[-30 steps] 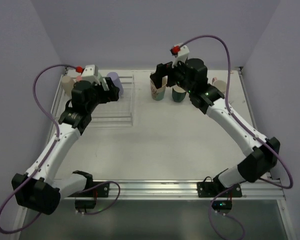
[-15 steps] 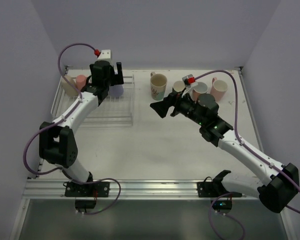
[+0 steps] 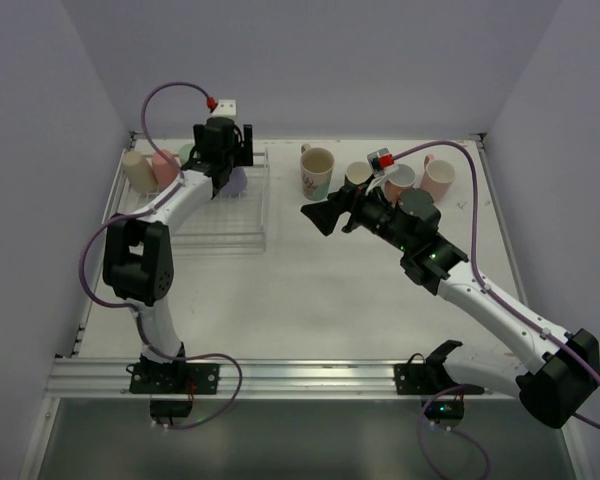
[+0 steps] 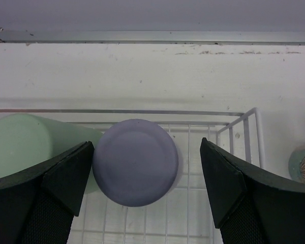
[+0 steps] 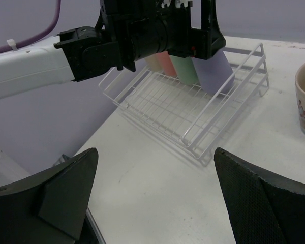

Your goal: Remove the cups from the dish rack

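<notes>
Lilac cup (image 4: 136, 161) is leaned in the dish rack (image 4: 242, 118), its base turned toward the spread left claw (image 4: 147, 146), which is centred on it. The right claw (image 5: 156, 152), likewise spread, is held well apart.

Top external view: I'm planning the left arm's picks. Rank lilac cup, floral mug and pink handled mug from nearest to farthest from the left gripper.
1. Lilac cup, in the rack, under the left gripper.
2. Floral mug, just right of the rack.
3. Pink handled mug, far right.
</notes>
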Available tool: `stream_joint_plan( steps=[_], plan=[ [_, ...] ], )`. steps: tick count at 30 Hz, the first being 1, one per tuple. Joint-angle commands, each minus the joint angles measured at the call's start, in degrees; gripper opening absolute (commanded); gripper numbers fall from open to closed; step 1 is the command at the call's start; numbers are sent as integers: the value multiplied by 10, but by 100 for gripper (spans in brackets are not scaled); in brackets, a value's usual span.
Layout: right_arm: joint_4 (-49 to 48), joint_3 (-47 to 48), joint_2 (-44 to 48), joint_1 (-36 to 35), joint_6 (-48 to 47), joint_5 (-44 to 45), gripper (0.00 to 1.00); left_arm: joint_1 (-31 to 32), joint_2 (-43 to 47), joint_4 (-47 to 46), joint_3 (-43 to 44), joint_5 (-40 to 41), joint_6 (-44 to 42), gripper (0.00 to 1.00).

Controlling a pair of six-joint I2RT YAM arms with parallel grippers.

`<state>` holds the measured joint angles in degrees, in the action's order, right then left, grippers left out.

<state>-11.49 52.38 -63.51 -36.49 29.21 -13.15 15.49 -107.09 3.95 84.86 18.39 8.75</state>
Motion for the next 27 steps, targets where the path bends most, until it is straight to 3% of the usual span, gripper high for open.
stream_joint_plan(
  steps=[1, 8, 14, 21, 27],
  plan=[
    [-26, 0, 0, -2, 7, -11, 99, -2, -18, -28, 34, 5, -12, 92],
    [-28, 7, -6, -2, 11, -12, 99, -4, -16, -54, 13, 1, -8, 70],
    [-36, 19, -28, -3, 22, -19, 99, -4, 7, -59, 0, 2, -7, 40],
    [-88, 15, -41, -9, 96, -15, 99, -2, 145, -63, -43, -54, 69, 34],
    [-170, 7, -77, -10, 188, -28, 99, 1, 330, -68, -167, -116, 155, 31]
  ],
)
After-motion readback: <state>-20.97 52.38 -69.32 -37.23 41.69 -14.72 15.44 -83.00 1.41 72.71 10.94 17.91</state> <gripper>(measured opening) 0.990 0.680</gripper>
